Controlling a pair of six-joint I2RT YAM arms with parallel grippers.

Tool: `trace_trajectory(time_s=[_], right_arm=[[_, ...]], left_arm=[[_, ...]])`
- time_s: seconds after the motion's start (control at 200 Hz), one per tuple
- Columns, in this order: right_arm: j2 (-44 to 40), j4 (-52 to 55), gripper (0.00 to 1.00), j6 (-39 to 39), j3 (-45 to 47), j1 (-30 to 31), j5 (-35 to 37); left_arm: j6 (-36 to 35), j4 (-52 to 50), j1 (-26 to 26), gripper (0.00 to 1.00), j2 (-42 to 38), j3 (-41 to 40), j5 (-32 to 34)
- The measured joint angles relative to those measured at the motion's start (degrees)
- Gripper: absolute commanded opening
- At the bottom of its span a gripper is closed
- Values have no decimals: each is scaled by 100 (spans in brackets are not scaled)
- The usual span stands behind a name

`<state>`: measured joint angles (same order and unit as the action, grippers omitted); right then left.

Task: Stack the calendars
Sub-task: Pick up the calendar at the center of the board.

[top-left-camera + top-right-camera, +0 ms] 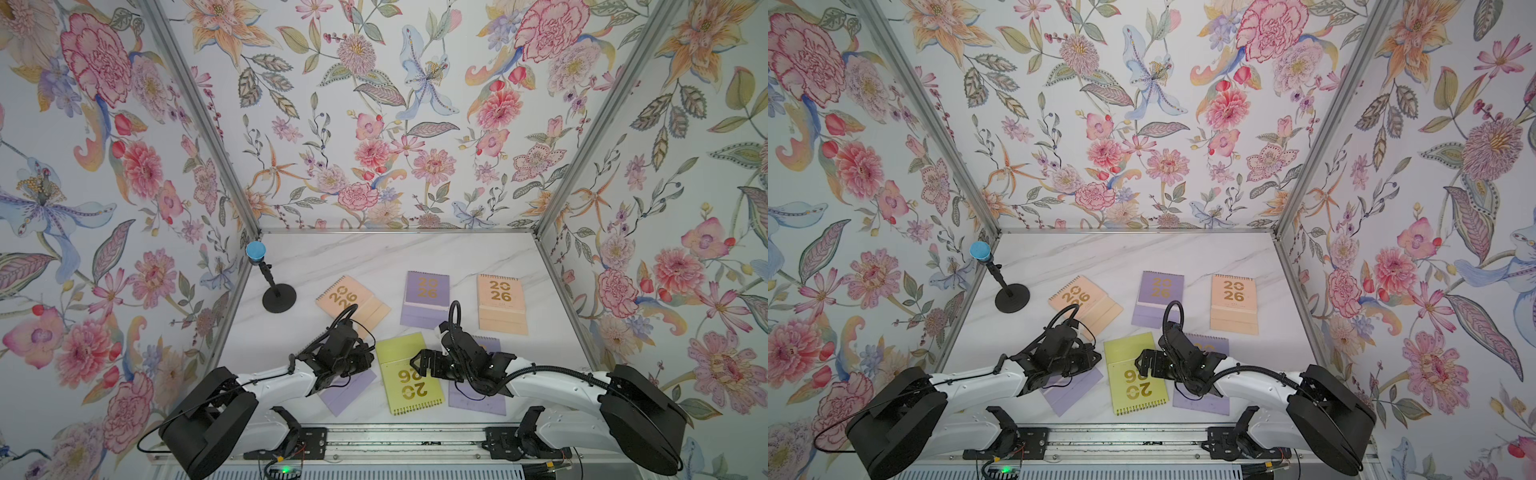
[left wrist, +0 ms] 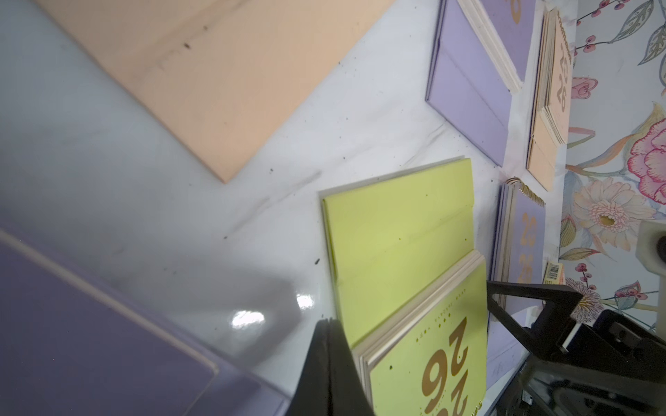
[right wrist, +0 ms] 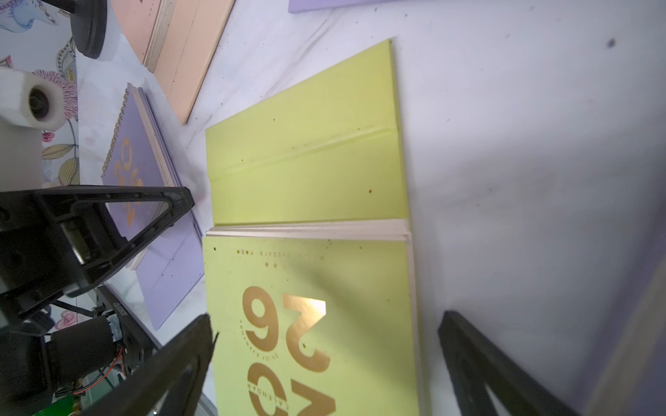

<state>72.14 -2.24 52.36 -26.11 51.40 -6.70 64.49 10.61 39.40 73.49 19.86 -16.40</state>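
Calendars lie flat and unstacked across the marble tabletop, centre to lower frame; most bare room runs along its upper edge. Yellow-green calendar, matte card, gold foil digits, lower centre. I see left gripper pinched together beside its page edge, right gripper spread over its cover.

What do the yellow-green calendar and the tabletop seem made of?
Yellow-green spiral-bound calendar: matte card cover, shiny gold foil print, cream paper page edges showing. White grey-veined tabletop: glossy, marble-look stone or laminate, hard to tell; light glints on it.
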Motion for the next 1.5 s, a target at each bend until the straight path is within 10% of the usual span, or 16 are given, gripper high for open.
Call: trace_trajectory(time_s=[1.101,1.501], right_arm=[[-844,-2041,83,179,1338,-1088,-1965],[-501,-2531,27,293,1379,-1099,-2140]], left_arm=[[203,1414,0,0,988,-39,-595],[280,1478,-2,0,1014,-50,-684]])
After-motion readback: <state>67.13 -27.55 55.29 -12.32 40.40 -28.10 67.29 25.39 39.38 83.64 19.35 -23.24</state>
